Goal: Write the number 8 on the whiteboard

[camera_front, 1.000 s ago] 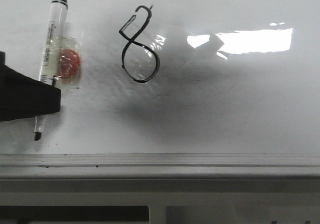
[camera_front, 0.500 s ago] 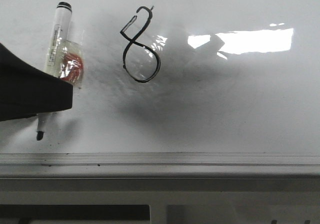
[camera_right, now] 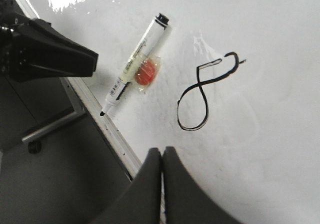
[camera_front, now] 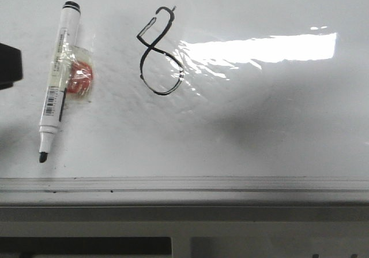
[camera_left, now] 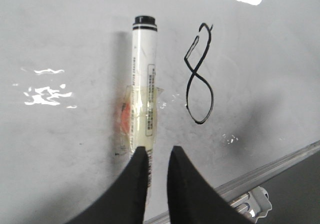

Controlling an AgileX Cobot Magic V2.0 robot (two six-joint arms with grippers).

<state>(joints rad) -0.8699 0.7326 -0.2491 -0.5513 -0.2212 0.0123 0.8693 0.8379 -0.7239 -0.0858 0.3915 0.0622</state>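
My left gripper (camera_left: 155, 159) hangs above the marker's (camera_front: 56, 79) tip end, fingers slightly parted, gripping nothing. The marker lies flat on the whiteboard (camera_front: 277, 119), an orange tag (camera_front: 79, 78) taped to its barrel. The number 8 (camera_front: 161, 51) sits just beyond the marker, on the side away from that gripper. My right gripper (camera_right: 161, 159) is pressed together over the grey edge rail (camera_front: 184, 184); I see bare board around the 8.
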